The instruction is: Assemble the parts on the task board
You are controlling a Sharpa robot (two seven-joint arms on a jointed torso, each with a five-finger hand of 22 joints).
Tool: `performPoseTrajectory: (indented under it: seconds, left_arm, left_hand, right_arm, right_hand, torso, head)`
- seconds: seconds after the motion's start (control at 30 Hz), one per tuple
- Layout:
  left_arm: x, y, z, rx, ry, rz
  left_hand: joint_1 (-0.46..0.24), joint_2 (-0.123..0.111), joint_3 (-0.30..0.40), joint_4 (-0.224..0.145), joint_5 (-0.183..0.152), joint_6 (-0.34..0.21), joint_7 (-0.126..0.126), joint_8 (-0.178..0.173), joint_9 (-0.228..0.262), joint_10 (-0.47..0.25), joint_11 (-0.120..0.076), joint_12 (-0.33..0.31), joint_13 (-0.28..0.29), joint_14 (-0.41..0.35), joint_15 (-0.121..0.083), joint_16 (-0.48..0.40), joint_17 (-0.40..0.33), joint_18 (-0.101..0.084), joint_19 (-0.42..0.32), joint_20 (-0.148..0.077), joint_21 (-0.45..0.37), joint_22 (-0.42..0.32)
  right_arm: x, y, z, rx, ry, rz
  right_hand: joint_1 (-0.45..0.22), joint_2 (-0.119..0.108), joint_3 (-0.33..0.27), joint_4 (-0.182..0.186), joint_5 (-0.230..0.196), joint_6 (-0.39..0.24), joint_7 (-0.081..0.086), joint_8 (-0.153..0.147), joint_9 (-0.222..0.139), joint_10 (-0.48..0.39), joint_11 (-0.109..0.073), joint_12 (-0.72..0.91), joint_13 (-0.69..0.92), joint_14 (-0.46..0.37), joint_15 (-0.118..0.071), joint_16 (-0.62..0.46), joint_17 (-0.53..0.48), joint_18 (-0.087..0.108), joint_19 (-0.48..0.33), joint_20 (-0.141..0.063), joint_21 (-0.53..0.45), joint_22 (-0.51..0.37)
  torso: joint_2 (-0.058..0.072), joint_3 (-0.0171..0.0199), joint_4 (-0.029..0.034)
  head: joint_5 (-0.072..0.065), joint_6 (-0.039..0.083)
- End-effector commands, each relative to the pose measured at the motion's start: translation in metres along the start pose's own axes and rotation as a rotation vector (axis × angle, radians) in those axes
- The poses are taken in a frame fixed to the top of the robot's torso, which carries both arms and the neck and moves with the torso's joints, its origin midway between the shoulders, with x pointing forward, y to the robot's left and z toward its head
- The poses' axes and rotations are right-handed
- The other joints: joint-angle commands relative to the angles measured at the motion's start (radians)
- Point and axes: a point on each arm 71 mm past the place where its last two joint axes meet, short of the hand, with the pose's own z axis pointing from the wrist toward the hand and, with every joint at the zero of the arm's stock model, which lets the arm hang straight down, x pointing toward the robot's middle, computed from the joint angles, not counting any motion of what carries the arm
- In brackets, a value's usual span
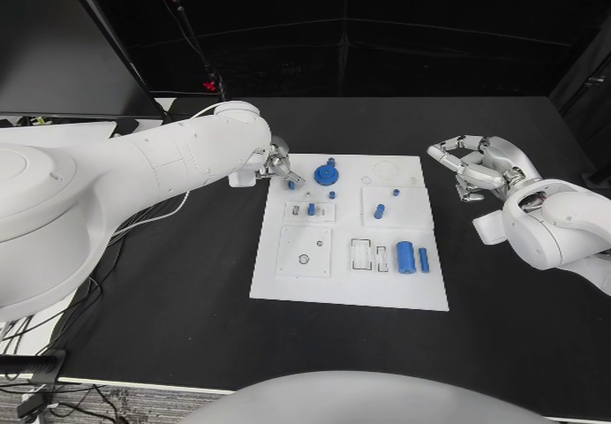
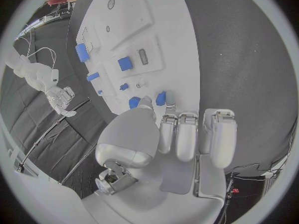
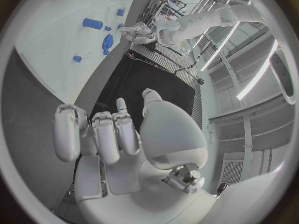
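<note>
Care at the far-left corner of the task board [image 1: 350,283], where the left robot hand [image 1: 275,168] hovers low with fingertips [image 2: 149,103] pointed down among the parts. Probably a pick or a seating of the small blue peg [image 1: 291,185] just beside those fingertips; cannot tell whether pinched or merely touched, since the thumb hides the contact in the left wrist view. Best done slowly: keep the peg upright, line up over its hole before pressing, push straight down and not sideways. Watch the round blue gear [image 1: 326,172] just to the right, close enough to be knocked by a spread finger. Keep the board from sliding on the black table [image 1: 191,336].

Left arm stretched across from the near left, wrist bent downward, fingers drawn fairly close together over the board's edge. Right robot hand [image 1: 474,168] parked off the board's far-right side, well apart from every part, palm turned inward, fingers loosely curved and apart, holding nothing. Larger blue cylinder [image 1: 405,257] and its slim neighbour lying on the near-right part of the board, untouched.
</note>
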Motion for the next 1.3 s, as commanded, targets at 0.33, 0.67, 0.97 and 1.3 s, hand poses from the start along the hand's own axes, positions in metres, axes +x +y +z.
performPoseTrajectory:
  seconds: [0.33, 0.67, 0.97, 1.3]
  left_arm:
    - [-0.0001, -0.0010, -0.0005, 0.010, 0.006, 0.006]
    - [0.0012, -0.0018, -0.0001, 0.014, 0.014, 0.009]
    - [0.0013, -0.0017, 0.0001, 0.012, 0.013, 0.008]
    - [0.0013, -0.0028, 0.0002, 0.016, 0.006, 0.006]
  left_hand:
    - [0.015, 0.029, 0.011, 0.001, 0.053, 0.005, -0.002, -0.008, -0.006, 0.103, -0.006, -0.005, 0.258, 0.105, -0.004, 0.001, 0.263, -0.014, 0.104, -0.001, 0.003, 0.263]
    - [0.035, 0.041, 0.029, -0.001, 0.095, 0.010, -0.007, -0.009, -0.008, 0.103, -0.010, -0.005, 0.258, 0.105, -0.006, 0.001, 0.263, -0.014, 0.104, -0.002, 0.003, 0.263]
    - [0.055, 0.049, 0.048, 0.000, 0.100, 0.010, -0.007, -0.010, -0.010, 0.103, -0.012, -0.005, 0.258, 0.105, -0.007, 0.001, 0.263, -0.014, 0.104, -0.003, 0.003, 0.263]
    - [0.127, 0.035, 0.103, -0.001, 0.116, 0.007, -0.010, -0.012, -0.012, 0.103, -0.013, -0.005, 0.258, 0.105, -0.010, 0.001, 0.263, -0.014, 0.104, -0.006, 0.003, 0.263]
  right_arm:
    - [-0.0002, 0.0007, -0.0001, -0.002, 0.002, 0.001]
    - [-0.0003, 0.0006, 0.0000, 0.001, -0.001, 0.001]
    - [-0.0005, 0.0005, -0.0002, 0.001, -0.001, 0.000]
    - [-0.0004, 0.0004, 0.0001, 0.002, -0.002, 0.000]
  right_hand:
    - [0.001, 0.012, -0.008, -0.001, 0.010, -0.009, 0.067, 0.006, -0.001, 0.106, 0.010, 0.002, 0.263, 0.106, 0.005, 0.002, 0.263, 0.016, -0.003, 0.005, -0.003, 0.201]
    - [0.004, 0.013, -0.008, -0.002, 0.014, -0.009, 0.068, 0.008, -0.002, 0.106, 0.010, 0.002, 0.263, 0.106, 0.005, 0.002, 0.263, 0.017, -0.003, 0.005, -0.004, 0.200]
    - [0.004, 0.013, -0.008, -0.002, 0.014, -0.009, 0.068, 0.008, -0.002, 0.106, 0.010, 0.002, 0.263, 0.106, 0.005, 0.002, 0.263, 0.017, -0.003, 0.005, -0.004, 0.200]
    - [0.006, 0.013, -0.009, -0.002, 0.017, -0.009, 0.068, 0.009, -0.003, 0.106, 0.010, 0.002, 0.263, 0.106, 0.005, 0.002, 0.263, 0.017, -0.003, 0.005, -0.004, 0.200]
  torso:
    - [0.000, -0.0003, -0.0005]
    - [0.000, -0.0003, 0.0001]
    - [0.000, -0.0002, 0.0004]
    - [0.000, 0.0001, 0.0001]
  head:
    - [-0.001, -0.002]
    - [-0.001, -0.003]
    - [-0.003, -0.002]
    - [-0.001, -0.005]
